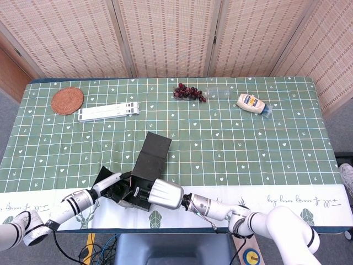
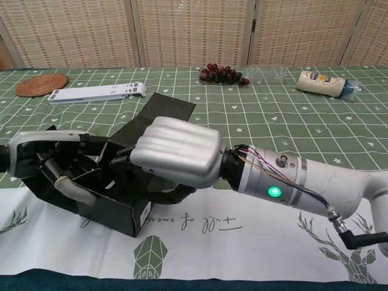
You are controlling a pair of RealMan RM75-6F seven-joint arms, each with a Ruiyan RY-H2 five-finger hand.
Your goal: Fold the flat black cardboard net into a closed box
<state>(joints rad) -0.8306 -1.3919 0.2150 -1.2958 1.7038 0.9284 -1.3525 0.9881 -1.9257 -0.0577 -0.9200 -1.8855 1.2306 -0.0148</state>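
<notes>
Black cardboard box, half formed, sits at the near table edge with its long lid flap lying open behind. My right hand curls over the top, fingers hooked on the wall; my left hand clasps the left end. I judge I should brace with the left and tuck side panels inward slowly. Green checked cloth covers the table; woven screens stand behind.
</notes>
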